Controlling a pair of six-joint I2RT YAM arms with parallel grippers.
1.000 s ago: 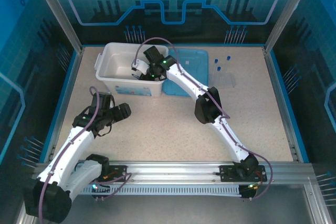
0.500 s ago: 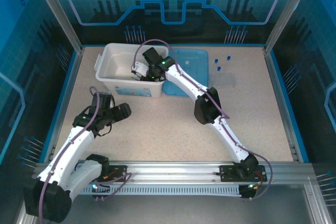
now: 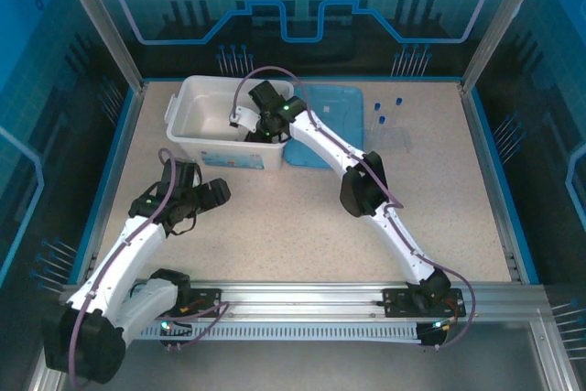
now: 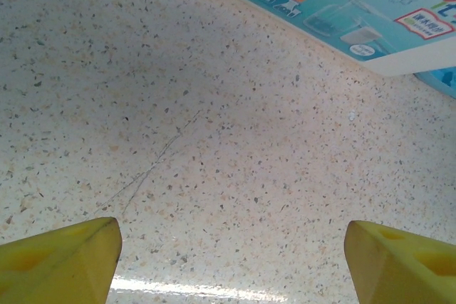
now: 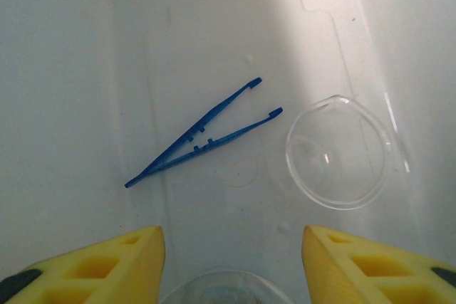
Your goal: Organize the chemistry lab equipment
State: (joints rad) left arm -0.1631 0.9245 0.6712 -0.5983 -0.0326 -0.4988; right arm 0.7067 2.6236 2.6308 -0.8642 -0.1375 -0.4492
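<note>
- A speckled beige table [image 3: 275,226] sits inside a blue-walled enclosure with aluminium posts at the corners.
- In the upper left of the top view stands a white tub [image 3: 188,98]. A flat light-blue lid [image 3: 334,112] lies against its right side.
- To the right of the lid, in the upper right of the table, lie the blue-capped tubes [image 3: 381,109]. They are well apart from the tub.
- The right arm reaches diagonally up the frame, and the right gripper [image 3: 245,124] is down inside the tub.
- In the right wrist view the right gripper [image 5: 231,240] has its yellow fingers [image 5: 114,261] spread wide with nothing between them.
- Dark-blue tweezers [image 5: 203,137] lie flat on the tub floor at mid-frame, clear of both fingers, tips toward the upper right.
- Just to the right of the tweezers' tips sits a round clear glass vessel [image 5: 338,151]. Whether it is the flask or the beaker cannot be told.
- A second glass rim [image 5: 228,295] curves along the bottom edge between the fingers.
- The left gripper [image 3: 218,194] hangs over bare table below the tub. In its wrist view the left gripper [image 4: 231,247] is spread and empty, with the tub's printed label [image 4: 342,5] at the upper right.
</note>
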